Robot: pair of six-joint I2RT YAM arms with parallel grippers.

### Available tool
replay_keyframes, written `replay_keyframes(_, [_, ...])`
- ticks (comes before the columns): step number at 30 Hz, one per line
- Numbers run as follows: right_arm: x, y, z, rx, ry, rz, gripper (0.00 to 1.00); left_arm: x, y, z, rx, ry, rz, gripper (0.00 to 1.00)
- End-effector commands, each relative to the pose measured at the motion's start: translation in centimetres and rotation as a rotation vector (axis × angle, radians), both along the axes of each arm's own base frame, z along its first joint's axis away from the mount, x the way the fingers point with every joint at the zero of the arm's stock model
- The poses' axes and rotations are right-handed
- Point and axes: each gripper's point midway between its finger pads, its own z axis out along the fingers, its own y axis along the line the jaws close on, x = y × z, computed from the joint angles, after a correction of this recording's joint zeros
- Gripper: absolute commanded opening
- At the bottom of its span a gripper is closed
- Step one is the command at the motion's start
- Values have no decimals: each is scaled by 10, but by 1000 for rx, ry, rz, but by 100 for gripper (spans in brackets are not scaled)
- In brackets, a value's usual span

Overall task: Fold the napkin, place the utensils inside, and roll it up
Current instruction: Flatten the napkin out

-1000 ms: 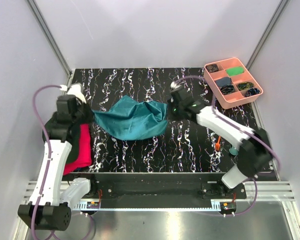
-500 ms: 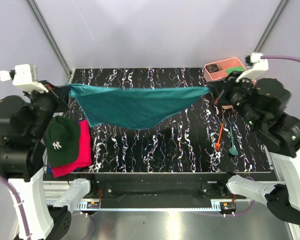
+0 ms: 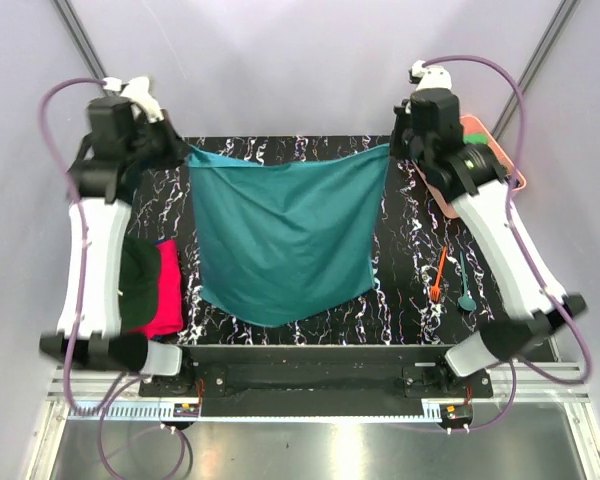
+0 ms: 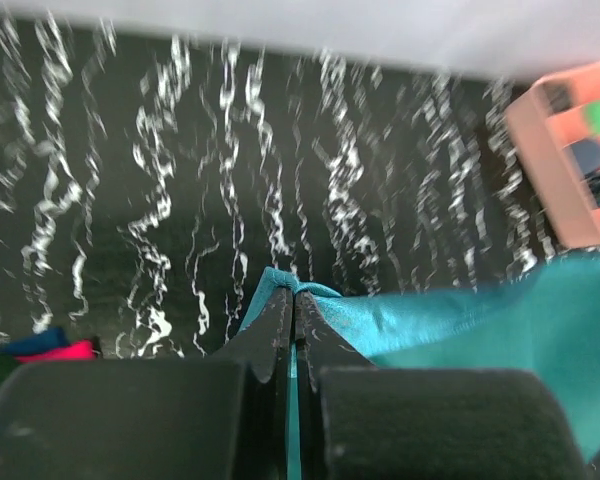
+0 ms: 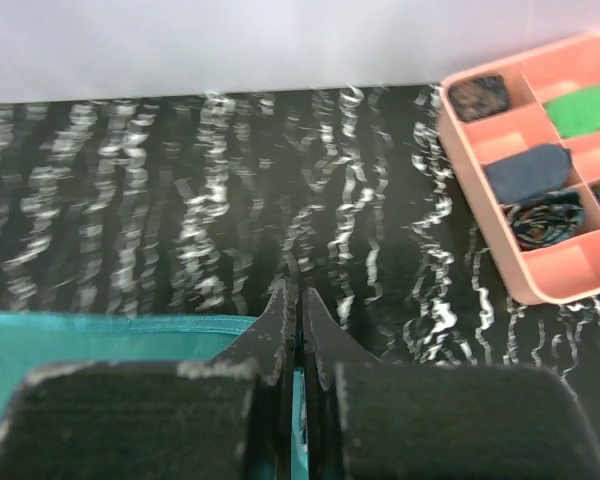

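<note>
The teal napkin (image 3: 280,235) hangs spread out as a sheet between both raised arms, its lower edge near the table's front. My left gripper (image 3: 183,152) is shut on its top left corner (image 4: 280,285). My right gripper (image 3: 392,150) is shut on its top right corner; the cloth's edge (image 5: 100,335) shows left of the jaws. The orange fork (image 3: 438,275) and teal spoon (image 3: 465,285) lie side by side on the table at the right, below my right arm.
A pink compartment tray (image 5: 550,190) with small items sits at the back right, partly behind the right arm in the top view. A pink-red cloth (image 3: 165,290) and a dark green cap (image 3: 135,280) lie at the left edge. The table (image 3: 400,290) is black marbled.
Both arms lifted the napkin from a crumpled heap, stretched it wide, and now hold it up farther back, hanging as a flat sheet. The cap and red cloth stayed put.
</note>
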Motion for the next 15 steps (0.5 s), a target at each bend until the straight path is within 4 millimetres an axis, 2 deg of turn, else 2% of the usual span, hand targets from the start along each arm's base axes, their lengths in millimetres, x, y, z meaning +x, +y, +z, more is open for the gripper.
replay_keyframes(1, [34, -10, 55, 17, -150, -5, 0, 37, -8, 38, -35, -103, -42, 0])
replay_keyframes(2, [48, -5, 47, 0, -134, 2, 0, 42, -9, 42, -39, -112, -48, 0])
replay_keyframes(3, [53, -1, 50, -3, -136, 15, 0, 45, -10, 61, -40, -157, -54, 0])
replay_keyframes(4, [53, -2, 73, 3, -187, 20, 0, 54, -13, 59, -52, -150, -68, 0])
replay_keyframes(5, [64, 3, 68, -5, -175, 26, 0, 54, -14, 76, -56, -193, -75, 0])
replay_keyframes(6, [65, 5, 69, -12, -166, 33, 0, 56, -15, 80, -61, -201, -79, 0])
replay_keyframes(7, [61, 4, 94, 2, -222, 36, 0, 58, -18, 82, -68, -204, -89, 0])
replay_keyframes(8, [68, 6, 91, -3, -214, 37, 0, 58, -19, 91, -73, -226, -93, 0])
replay_keyframes(9, [63, 5, 105, 6, -243, 43, 0, 55, -19, 95, -78, -235, -94, 0])
replay_keyframes(11, [58, 6, 112, 3, -261, 63, 0, 52, -19, 96, -80, -239, -95, 0])
replay_keyframes(12, [56, 6, 111, -10, -257, 76, 0, 44, -19, 102, -81, -254, -97, 0])
replay_keyframes(13, [46, 3, 119, -3, -272, 81, 0, 41, -19, 103, -81, -260, -98, 0])
replay_keyframes(14, [41, 4, 119, 0, -270, 96, 0, 39, -19, 91, -82, -233, -97, 0])
replay_keyframes(15, [41, 6, 108, -1, -242, 103, 0, 26, -19, 98, -82, -255, -96, 0])
